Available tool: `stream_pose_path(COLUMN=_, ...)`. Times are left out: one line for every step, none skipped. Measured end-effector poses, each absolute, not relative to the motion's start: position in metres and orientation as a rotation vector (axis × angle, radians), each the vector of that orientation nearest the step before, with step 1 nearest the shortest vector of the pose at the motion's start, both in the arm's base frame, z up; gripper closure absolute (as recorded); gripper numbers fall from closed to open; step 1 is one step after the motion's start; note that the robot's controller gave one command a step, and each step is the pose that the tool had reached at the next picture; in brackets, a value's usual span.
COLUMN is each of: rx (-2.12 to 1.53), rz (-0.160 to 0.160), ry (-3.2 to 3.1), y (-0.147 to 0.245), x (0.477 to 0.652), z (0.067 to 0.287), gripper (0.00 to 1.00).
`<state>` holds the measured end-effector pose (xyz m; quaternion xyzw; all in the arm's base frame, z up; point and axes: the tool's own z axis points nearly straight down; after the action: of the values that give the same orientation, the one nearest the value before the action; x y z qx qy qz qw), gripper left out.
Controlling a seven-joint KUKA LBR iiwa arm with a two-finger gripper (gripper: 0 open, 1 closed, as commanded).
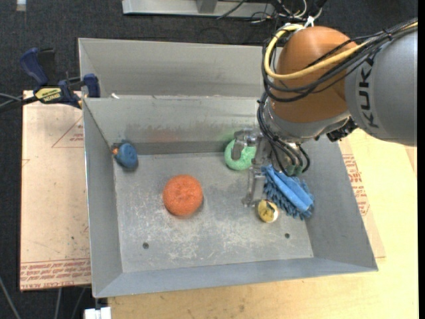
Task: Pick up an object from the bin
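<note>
Nearest you, on the floor of the grey bin [219, 248], a small yellow round piece [267, 211] lies right of centre. Well to its left sits an orange ball [182, 195] with a rough surface, standing apart from everything else. Just behind the yellow piece and touching it, a blue bristly brush [289, 191] lies slantwise. The gripper [253, 195] is down at the floor just left of that brush and right beside the yellow piece, so these two are the things it is closest to. You cannot tell from here how far it is open, or whether it has hold of anything. Behind it, against the foot of the back wall, a pale green rounded lump [238, 156] sits partly hidden by the wrist. Far off at the left end of that wall lies a small blue thing [126, 156] with an orange spot on top. Above all this the orange cover [312, 72] hangs with cables looped round it, and the grey arm [392, 85] behind it bears the black letters KUKA, running along its length.
</note>
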<state>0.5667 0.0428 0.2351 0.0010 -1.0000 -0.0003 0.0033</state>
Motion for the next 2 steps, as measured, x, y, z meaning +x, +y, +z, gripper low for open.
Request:
stream_pose_path(rx=0.002, rz=-0.002, ry=-3.143, y=0.043, x=0.568, z=0.24, gripper=0.0)
stream_pose_path(rx=-0.077, rz=-0.001, ry=-3.147, y=0.084, x=0.573, z=0.202, gripper=0.0)
